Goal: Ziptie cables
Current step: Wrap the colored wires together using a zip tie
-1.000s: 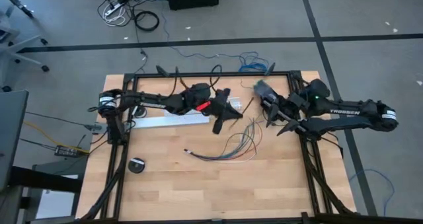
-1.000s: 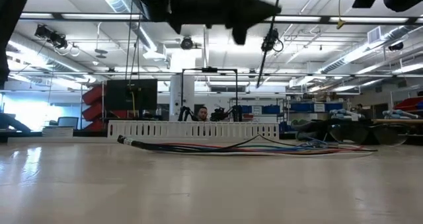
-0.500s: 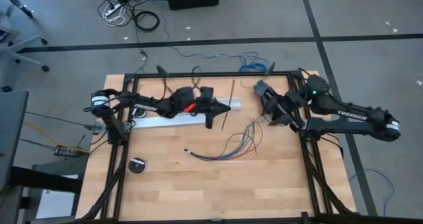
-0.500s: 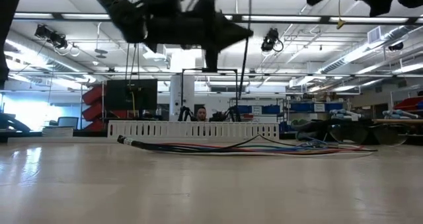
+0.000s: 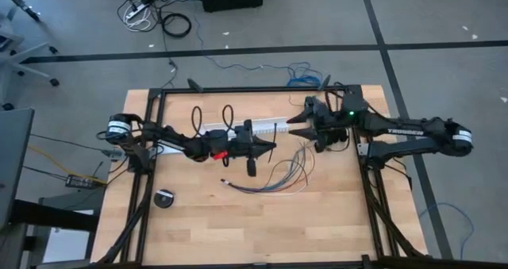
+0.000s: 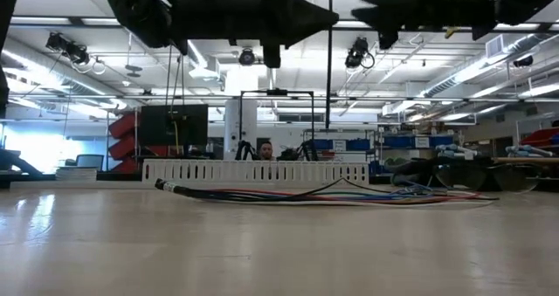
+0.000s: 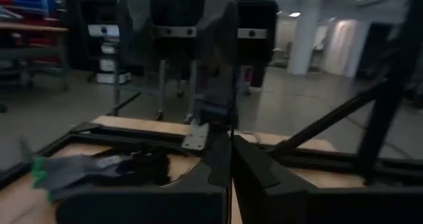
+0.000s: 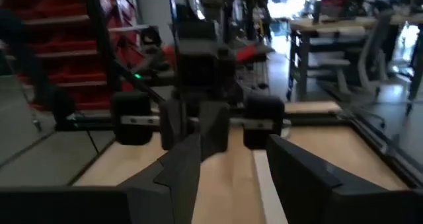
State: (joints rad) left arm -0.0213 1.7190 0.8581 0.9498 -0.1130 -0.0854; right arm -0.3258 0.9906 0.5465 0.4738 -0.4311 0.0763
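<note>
Left tool, clamped on the ziptie, should hold it steady upright while the open right tool closes squarely on it.

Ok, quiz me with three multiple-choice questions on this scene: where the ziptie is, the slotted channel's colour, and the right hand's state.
1. Where is the ziptie? A) lying flat B) in the left hand, hanging upright C) on the floor
2. The slotted channel is: A) white B) orange C) black
3. The right hand is: A) shut on the ziptie B) open C) out of view
Answers: B, it hangs from the shut left hand; A, it shows white in the low view; B, its fingers stand apart.
</note>
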